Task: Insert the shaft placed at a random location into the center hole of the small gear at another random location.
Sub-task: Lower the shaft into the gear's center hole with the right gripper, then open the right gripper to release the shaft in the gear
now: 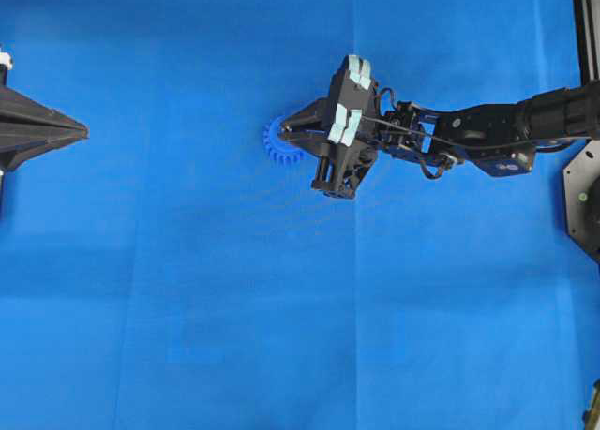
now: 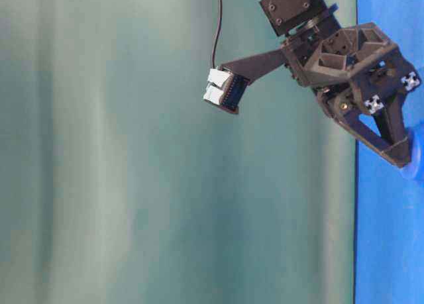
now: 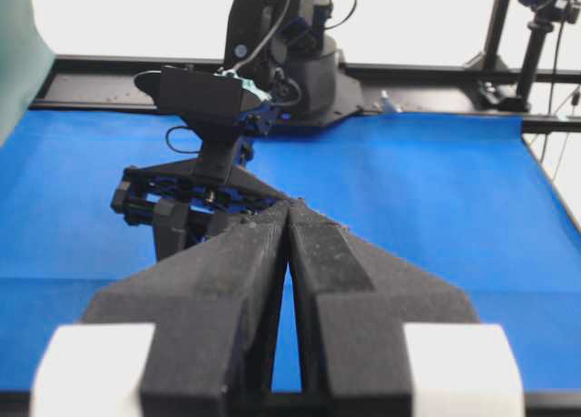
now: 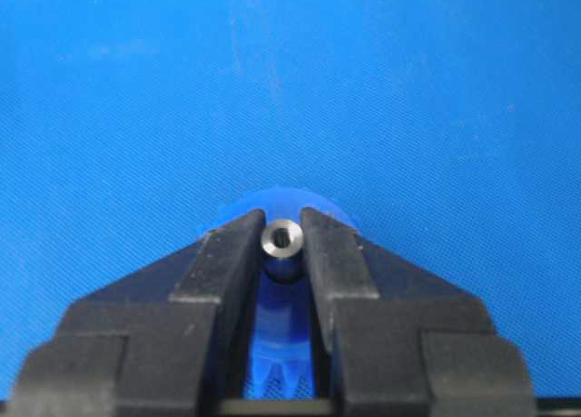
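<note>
The small blue gear [image 1: 279, 144] lies on the blue cloth, half hidden under my right gripper [image 1: 292, 126]. In the right wrist view my right gripper [image 4: 282, 228] is shut on the silvery shaft [image 4: 282, 238], seen end-on and upright between the fingertips. The gear [image 4: 280, 301] sits directly below it, with teeth showing between the fingers. The center hole is hidden under the shaft. I cannot tell whether the shaft's lower end is in the hub. My left gripper [image 1: 81, 128] is shut and empty at the far left; its tips [image 3: 290, 204] meet.
The right arm [image 1: 487, 130] stretches in from the right edge. A black frame [image 1: 583, 177] stands at the table's right side. The table-level view shows the right gripper's tip [image 2: 401, 159] down at the gear's edge [image 2: 417, 159].
</note>
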Motion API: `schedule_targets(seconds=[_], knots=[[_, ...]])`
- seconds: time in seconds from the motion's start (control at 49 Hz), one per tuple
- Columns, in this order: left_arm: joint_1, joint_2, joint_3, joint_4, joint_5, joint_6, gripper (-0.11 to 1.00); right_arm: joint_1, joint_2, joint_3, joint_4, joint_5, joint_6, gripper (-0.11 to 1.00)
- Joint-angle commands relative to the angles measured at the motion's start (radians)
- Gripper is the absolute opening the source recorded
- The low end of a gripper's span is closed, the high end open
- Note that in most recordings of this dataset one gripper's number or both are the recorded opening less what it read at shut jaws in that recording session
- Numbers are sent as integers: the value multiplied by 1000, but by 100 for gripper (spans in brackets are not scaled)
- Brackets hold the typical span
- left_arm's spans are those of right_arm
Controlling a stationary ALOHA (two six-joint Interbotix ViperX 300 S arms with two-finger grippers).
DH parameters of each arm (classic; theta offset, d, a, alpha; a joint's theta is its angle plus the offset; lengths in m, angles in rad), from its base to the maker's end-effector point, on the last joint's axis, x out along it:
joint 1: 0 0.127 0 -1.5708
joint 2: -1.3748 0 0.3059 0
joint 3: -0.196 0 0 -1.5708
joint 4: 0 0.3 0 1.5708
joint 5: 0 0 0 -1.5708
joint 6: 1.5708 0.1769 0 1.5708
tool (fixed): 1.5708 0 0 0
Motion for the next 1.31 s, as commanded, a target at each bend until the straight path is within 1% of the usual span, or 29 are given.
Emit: schedule_targets(seconds=[0.0, 0.041, 0.143, 0.225, 0.265, 0.286, 0.429, 0.694, 0.939, 1.144, 1.287], knots=[[2, 3, -9, 2, -6, 0, 0, -2, -14, -20, -2, -5, -2, 17], [3, 3, -11, 0, -5, 0, 0, -2, -14, -20, -2, -2, -2, 27], [2, 3, -11, 2, -6, -2, 0, 0, -23, -20, -2, 6, -2, 58], [3, 3, -11, 0, -5, -2, 0, 0, -40, -20, -2, 20, -3, 81], [3, 3, -11, 2, -5, -2, 0, 0, -51, -20, -3, 26, -3, 89], [2, 3, -11, 0, -5, 0, 0, 0, -57, -20, -3, 29, -5, 90], [2, 3, -11, 0, -6, -2, 0, 0, -107, -18, -2, 51, -5, 86], [2, 3, -11, 2, -5, -2, 0, 0, -224, -14, -3, 137, -6, 86], [3, 3, -11, 0, -6, -2, 0, 0, -311, -12, -9, 201, -29, 85], [3, 2, -11, 2, -5, -2, 0, 0, -360, -12, -9, 227, -31, 85], [3, 2, -9, 2, -5, -2, 0, 0, -362, -11, -9, 230, -29, 85]])
